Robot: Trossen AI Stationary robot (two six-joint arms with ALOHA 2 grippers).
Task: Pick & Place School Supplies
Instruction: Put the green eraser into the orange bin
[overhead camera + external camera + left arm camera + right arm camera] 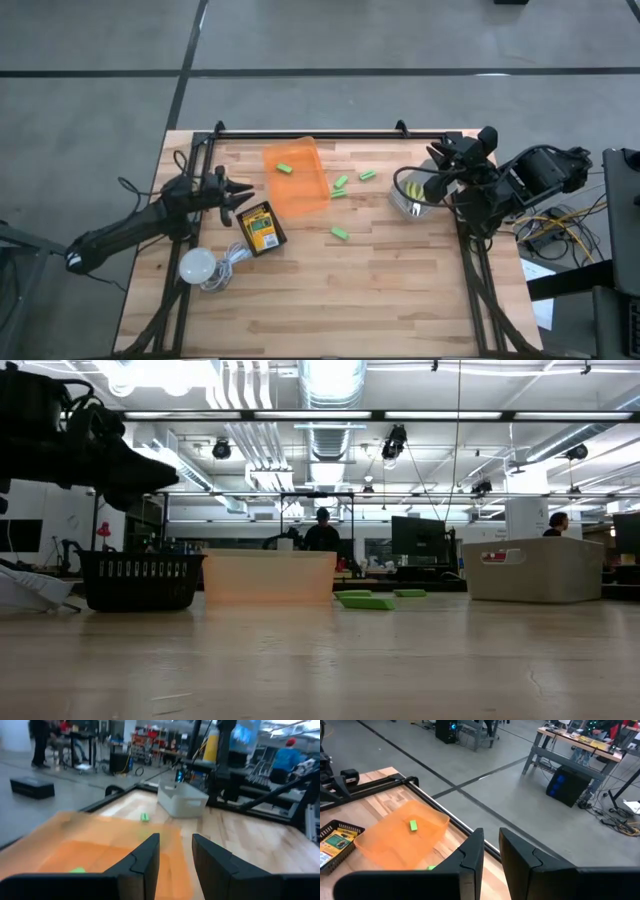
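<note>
One green block [284, 168] is lying in the orange tray [312, 197]; four others [340, 232] are waiting on the table, the crayon box [261, 227] in its black basket. The left gripper [243, 190] is hovering half-open, empty — the right gripper [437, 153], nearly shut, is holding nothing. The box's print is probably unreadable.

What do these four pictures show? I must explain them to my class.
This is a robot with two dark arms at a wooden table. One picture looks down from above, one level across the tabletop, two from wrist cameras. The left end effector is open near the orange tray, which holds one green block; the right end effector is shut beside a white bin with scissors. More blocks lie loose, a crayon box sits in a basket, and a bulb lies nearby. Nothing is held.
</note>
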